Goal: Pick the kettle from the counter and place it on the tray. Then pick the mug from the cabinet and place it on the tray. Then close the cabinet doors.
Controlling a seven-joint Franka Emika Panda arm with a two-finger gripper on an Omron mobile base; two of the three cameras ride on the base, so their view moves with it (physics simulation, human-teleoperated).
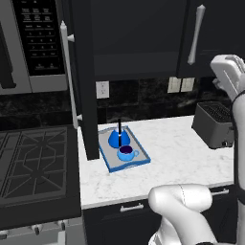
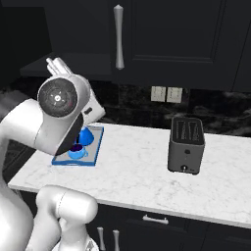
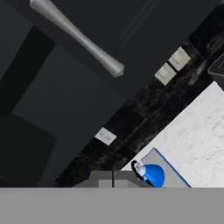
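- End effector (image 3: 113, 179): your view shows its fingers pressed together, holding nothing.
- Kettle (image 1: 118, 138) and mug (image 1: 126, 153) sit on the tray (image 1: 139, 161), on the tabletop (image 1: 177, 148).
- Arm hides part of the tray from your right base view.

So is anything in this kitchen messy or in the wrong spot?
Nothing is spilled or broken. The kettle and mug sit upright on the tray. Only the left cabinet door stands wide open.
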